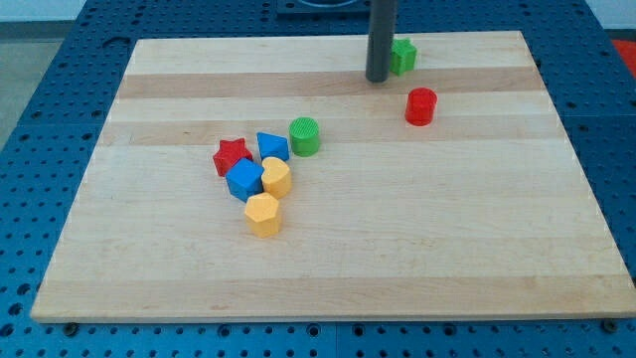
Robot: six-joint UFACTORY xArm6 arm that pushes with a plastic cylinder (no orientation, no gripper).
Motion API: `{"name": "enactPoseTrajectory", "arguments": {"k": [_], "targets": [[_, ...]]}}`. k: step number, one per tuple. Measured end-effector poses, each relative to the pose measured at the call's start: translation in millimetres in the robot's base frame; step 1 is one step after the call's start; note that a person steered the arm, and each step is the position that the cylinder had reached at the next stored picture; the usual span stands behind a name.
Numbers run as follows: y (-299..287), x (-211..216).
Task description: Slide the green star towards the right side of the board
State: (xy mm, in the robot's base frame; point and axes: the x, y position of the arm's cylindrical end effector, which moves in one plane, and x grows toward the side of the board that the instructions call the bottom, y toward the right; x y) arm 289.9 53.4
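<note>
My tip is sitting at the far side of the wooden board, pressing against the left edge of the green star; no jaws here, just a plain rod. The red cylinder is standing nearer, to the right. Left of centre, the green cylinder, red star, two blue blocks and two yellow blocks are huddling

A pale wooden worktop fills nearly all I see, its grain laid in long light and tan bands. Around it, from nine o'clock through six to three, runs a blue perforated base dotted with rows of holes. Light falls soft and even, with faint shadows only.
</note>
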Motion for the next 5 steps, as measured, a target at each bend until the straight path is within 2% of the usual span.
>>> {"name": "enactPoseTrajectory", "arguments": {"k": [1,2,4,5], "targets": [[-7,-15],[14,-52],[80,-71],[38,-66]]}}
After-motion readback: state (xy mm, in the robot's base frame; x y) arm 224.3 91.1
